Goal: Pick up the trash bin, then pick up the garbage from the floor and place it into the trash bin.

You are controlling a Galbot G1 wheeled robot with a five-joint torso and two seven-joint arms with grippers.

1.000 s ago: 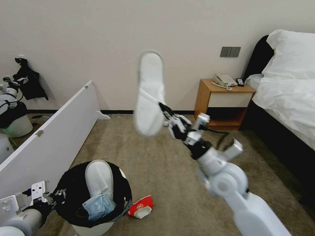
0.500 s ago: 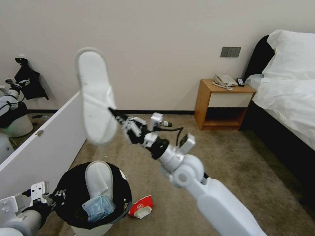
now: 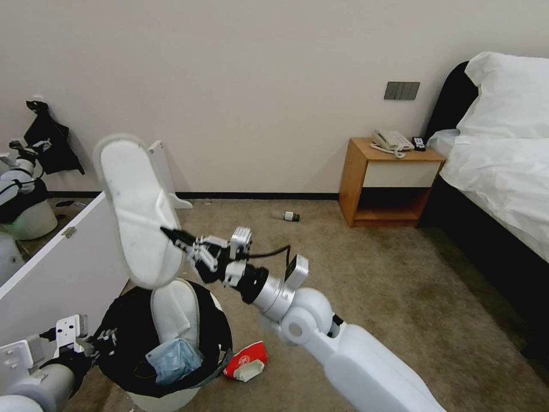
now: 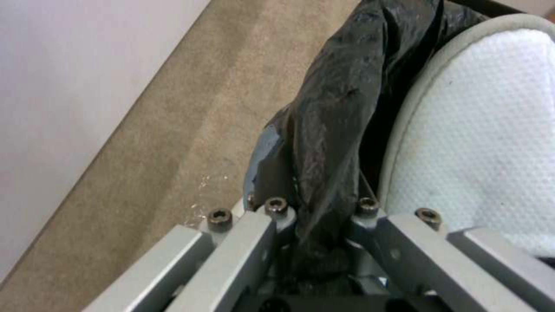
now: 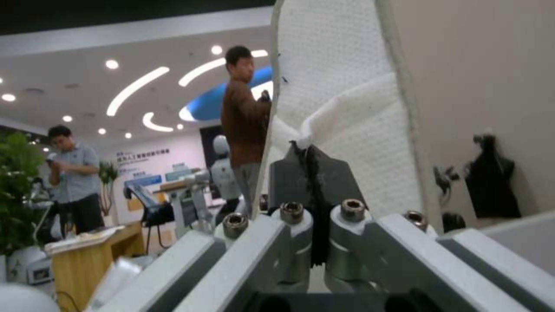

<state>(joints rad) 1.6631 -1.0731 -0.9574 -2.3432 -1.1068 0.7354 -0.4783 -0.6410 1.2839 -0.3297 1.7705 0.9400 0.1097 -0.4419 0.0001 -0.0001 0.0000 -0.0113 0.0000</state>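
The right gripper (image 3: 171,235), pinching a flat white fabric slipper (image 3: 139,213), should lower it toe-first inside the rim of the round white plastic trash bin lined with black bag (image 3: 123,352), which the left gripper (image 3: 97,341) clamps by the bag edge.

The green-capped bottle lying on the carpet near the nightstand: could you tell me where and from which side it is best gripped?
Probably at mid-body, from straight above. The green-capped bottle lies on its side on the carpet, roughly parallel to the back wall, with open floor around it, so the jaws should close across its narrow width rather than along its length.
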